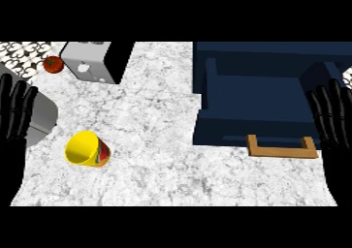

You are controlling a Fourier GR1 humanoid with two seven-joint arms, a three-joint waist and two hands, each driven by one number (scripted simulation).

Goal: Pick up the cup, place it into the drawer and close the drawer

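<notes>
Head view of the counter, read left to right. At 9 o'clock the left hand (12, 114) stands at the edge, fingers straight and released, holding nothing; it rests near the cup, the side from which a pick would most naturally come. At 11 o'clock a small red fruit (54, 64) lies beside a grey box-shaped appliance (89, 62), both well apart from the work area. At 8 o'clock the cup (88, 149), yellow with a patterned side, stands upright on the marble counter (157, 121), its mouth facing up, so a grasp would probably have to close across the wall or rim. From 1 to 3 o'clock the navy drawer (253, 99) stands pulled out, its cavity exposed to receive the cup, its wooden handle (280, 147) facing the robot for the closing push. At 3 o'clock the right hand (334, 116) is likewise released, fingers up, resting over the drawer's right edge.
</notes>
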